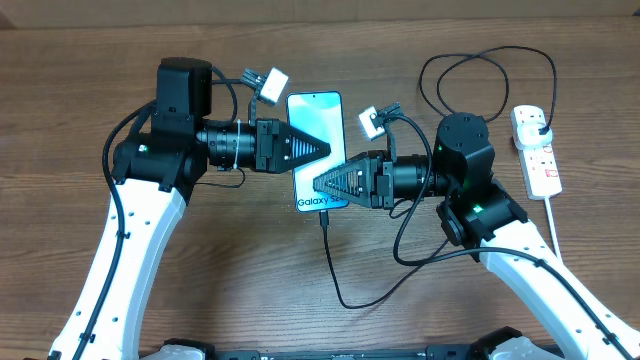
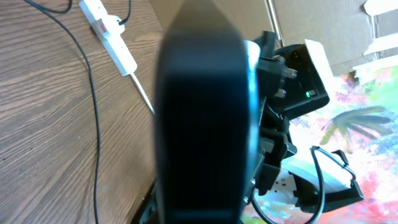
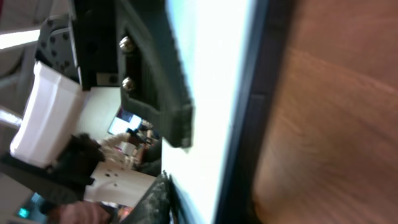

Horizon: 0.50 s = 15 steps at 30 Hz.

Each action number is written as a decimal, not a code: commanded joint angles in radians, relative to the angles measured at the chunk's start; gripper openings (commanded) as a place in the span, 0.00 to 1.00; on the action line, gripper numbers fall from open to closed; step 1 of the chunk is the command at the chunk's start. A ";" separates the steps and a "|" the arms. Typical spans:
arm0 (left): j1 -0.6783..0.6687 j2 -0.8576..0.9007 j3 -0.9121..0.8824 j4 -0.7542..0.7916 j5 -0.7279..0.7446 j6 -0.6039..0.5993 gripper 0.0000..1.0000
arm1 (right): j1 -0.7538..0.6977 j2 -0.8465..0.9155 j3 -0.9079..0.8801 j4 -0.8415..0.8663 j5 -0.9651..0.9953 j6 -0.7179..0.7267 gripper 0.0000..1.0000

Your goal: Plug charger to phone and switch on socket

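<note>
The phone (image 1: 318, 118) is held up above mid-table with its light blue screen lit. My left gripper (image 1: 326, 148) reaches in from the left, rolled on its side and shut empty over the phone's left edge. Its upper finger (image 3: 155, 81) lies over the bright screen (image 3: 217, 93). My right gripper (image 1: 319, 184) comes from the right and is closing on the phone's lower end, one finger (image 3: 158, 202) against the screen and the other hidden. The charger cable (image 1: 335, 270) meets the phone's bottom edge with its connector tip (image 1: 324, 216). Its white plug (image 1: 541, 127) sits in the white socket (image 1: 537, 150).
The charger cable loops at the back right (image 1: 480, 65) and also trails toward the front edge (image 1: 350, 303). The socket's thick white cord (image 1: 553, 225) runs down the right side. The left wrist view shows the socket (image 2: 115, 43) and thin cable (image 2: 93, 124) on the wood.
</note>
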 commanded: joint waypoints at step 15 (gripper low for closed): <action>0.004 -0.013 0.009 -0.140 -0.624 0.020 1.00 | -0.002 0.005 0.018 -0.407 0.340 -0.171 0.04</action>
